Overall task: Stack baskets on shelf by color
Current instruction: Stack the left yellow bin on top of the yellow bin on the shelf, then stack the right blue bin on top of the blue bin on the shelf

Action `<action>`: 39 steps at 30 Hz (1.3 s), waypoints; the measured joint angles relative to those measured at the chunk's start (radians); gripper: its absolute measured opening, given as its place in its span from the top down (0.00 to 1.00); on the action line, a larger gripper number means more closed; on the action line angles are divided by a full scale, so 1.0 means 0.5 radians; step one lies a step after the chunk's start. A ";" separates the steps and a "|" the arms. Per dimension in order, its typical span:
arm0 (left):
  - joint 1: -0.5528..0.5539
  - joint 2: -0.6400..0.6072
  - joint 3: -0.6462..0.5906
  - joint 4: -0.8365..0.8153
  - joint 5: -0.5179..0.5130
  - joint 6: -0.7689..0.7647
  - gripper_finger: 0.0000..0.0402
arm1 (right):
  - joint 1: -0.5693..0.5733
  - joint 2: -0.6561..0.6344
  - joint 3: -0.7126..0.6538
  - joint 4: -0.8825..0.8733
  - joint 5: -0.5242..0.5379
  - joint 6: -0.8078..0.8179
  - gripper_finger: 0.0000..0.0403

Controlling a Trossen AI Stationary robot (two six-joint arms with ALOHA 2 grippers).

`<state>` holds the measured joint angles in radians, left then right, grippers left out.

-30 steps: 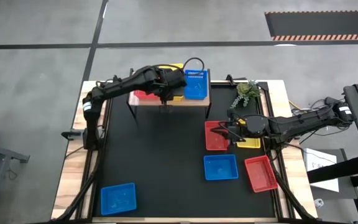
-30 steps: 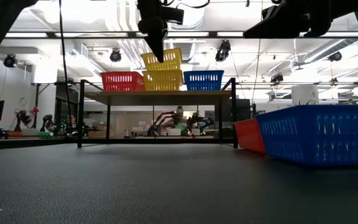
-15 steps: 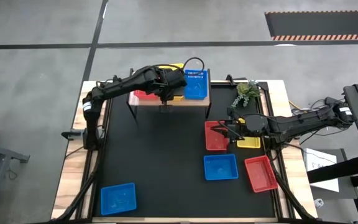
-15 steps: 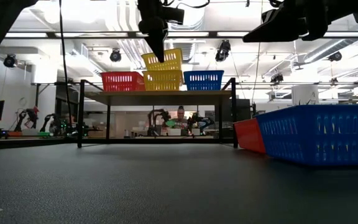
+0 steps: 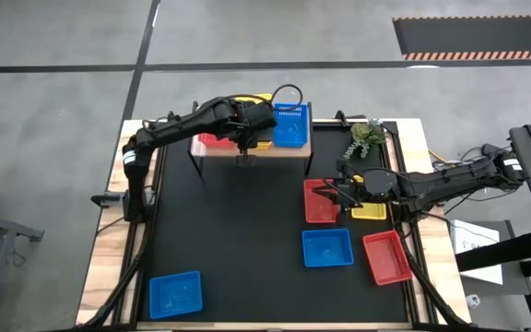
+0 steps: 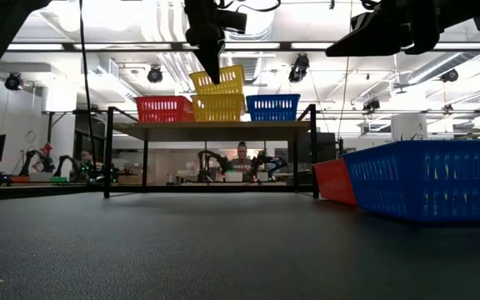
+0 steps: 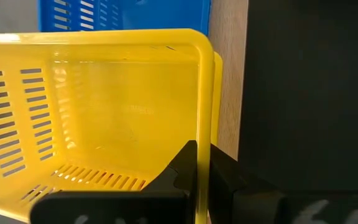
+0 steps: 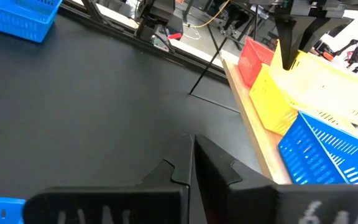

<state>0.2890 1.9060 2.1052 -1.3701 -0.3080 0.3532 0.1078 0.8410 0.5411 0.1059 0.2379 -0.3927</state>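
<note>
Almost nothing is seen to have changed over the last second. The left pincer [image 6: 213, 71] is still held over the shelf [image 5: 295, 150], closed on the rim of a yellow basket [image 6: 218, 81] that is tilted above a second yellow basket [image 6: 219, 107] standing in the middle of the shelf. In the left wrist view the held basket's edge is seen clamped between the two dark fingers, with the lower yellow rim just beside it and not lined up.

A red basket [image 6: 163, 108] is set on the left part of the shelf and a blue basket [image 6: 272, 107] on the right part, so one colour place each has been begun.

The right pincer [image 5: 342, 193] has shifted only slightly; it hangs closed above the red basket on the bench [image 5: 321, 200], and nothing is seen gripped in it. Beside that arm a third yellow basket [image 5: 369, 211] is partly hidden. Nearer, a blue one [image 5: 327, 247] and a red one [image 5: 386, 257] lie on the bench [image 5: 229, 240], and another blue one [image 5: 174, 294] lies at the near left corner.

From this stillness it is judged that the yellow stack is mid-placement: the tilted basket has yet to be levelled and nested. Five baskets remain to be shelved, so the task is judged under half done.
</note>
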 joint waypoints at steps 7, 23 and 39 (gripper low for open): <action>0.000 0.000 -0.001 0.000 -0.001 0.001 0.93 | 0.000 0.000 0.000 -0.005 0.000 0.000 0.98; -0.012 -0.079 -0.002 0.000 -0.038 -0.005 0.80 | 0.001 0.000 0.000 -0.013 -0.001 0.002 0.98; -0.490 -0.480 -0.421 0.608 0.153 -0.314 0.80 | 0.001 -0.001 0.000 -0.056 -0.001 0.115 0.98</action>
<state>0.0438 1.6662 1.8946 -1.0662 -0.2317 0.1964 0.1081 0.8406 0.5411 0.0778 0.2375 -0.3351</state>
